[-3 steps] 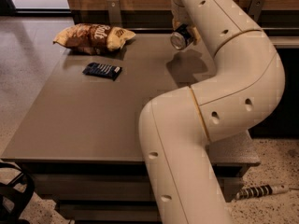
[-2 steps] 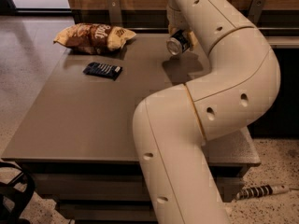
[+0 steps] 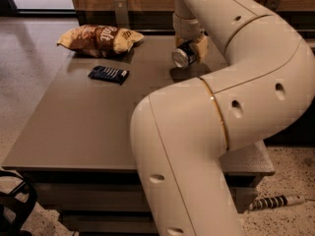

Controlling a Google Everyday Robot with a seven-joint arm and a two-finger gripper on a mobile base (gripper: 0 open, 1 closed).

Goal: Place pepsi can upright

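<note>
My jaws sit in the upper middle of the frame, just above the far part of the counter (image 3: 74,132), clamped around the pepsi can (image 3: 183,57). The can is on its side in my grip, one silver end facing the lower left. It looks lifted clear of the surface, with its shadow right below.

The main risk, as I judge it, is letting go before the can is turned fully vertical. It would tip over and roll, perhaps off the far edge. A round can could also slip in my grip as I rotate it.

The chip bag (image 3: 101,38) at the upper left and the flat dark blue packet (image 3: 108,74) below it lie well apart from the can. Nothing blocks the bare patch beneath. My own arm (image 3: 236,107) hides the counter's right side.
</note>
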